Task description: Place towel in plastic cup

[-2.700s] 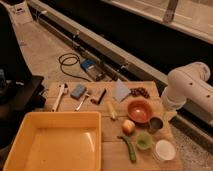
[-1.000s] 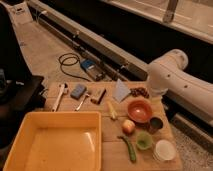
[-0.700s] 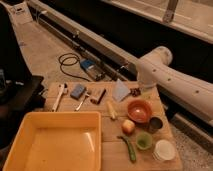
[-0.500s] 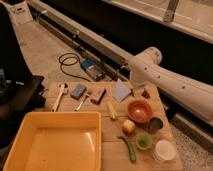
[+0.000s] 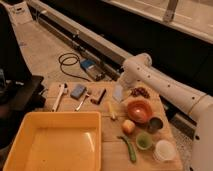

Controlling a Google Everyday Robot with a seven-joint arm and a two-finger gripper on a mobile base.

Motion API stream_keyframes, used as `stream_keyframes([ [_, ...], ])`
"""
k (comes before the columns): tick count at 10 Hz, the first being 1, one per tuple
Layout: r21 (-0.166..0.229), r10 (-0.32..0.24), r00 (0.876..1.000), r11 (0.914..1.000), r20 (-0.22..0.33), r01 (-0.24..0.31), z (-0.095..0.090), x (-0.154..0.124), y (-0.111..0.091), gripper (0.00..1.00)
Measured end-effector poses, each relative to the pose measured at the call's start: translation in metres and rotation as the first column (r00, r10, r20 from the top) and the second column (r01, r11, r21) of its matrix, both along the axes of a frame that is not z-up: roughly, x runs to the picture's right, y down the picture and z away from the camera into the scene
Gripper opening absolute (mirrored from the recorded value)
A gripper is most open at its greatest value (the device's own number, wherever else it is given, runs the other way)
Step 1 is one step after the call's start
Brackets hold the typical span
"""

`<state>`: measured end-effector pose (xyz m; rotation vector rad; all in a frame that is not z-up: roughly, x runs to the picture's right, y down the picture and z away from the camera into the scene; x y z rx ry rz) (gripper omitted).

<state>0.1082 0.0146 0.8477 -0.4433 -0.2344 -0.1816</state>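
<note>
The hand (image 5: pixel 122 85) at the end of the white arm (image 5: pixel 150 75) is mostly hidden behind the wrist. It sits low at the far edge of the worktop (image 5: pixel 107 135), its jaws apart and nothing in them. The towel (image 5: pixel 118 93) lies flat just below it. The plastic cup (image 5: pixel 144 141) stands well apart near the front edge, beside a white cup (image 5: pixel 164 150). An orange bowl (image 5: pixel 139 110) and a metal cup (image 5: pixel 155 124) stand between them. A dark reddish heap (image 5: pixel 141 92) behind the bowl is hard to identify. The yellow tub (image 5: pixel 55 142) is cut off at the bottom.
</note>
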Motion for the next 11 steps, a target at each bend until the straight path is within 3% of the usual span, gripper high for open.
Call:
stream_keyframes([
  [3,0.001,0.0,1.0,1.0,-0.001,0.0,-0.001,0.001,0.001,0.65],
  [7,0.024,-0.004,0.998,0.9997,-0.059,0.006,-0.008,0.018,0.008,0.65],
  [10,0.028,0.048,0.998,0.9985,-0.031,-0.047,0.023,0.024,-0.006,0.65],
  [11,0.022,0.067,0.998,0.9976,-0.017,-0.066,0.041,0.025,-0.013,0.65],
])
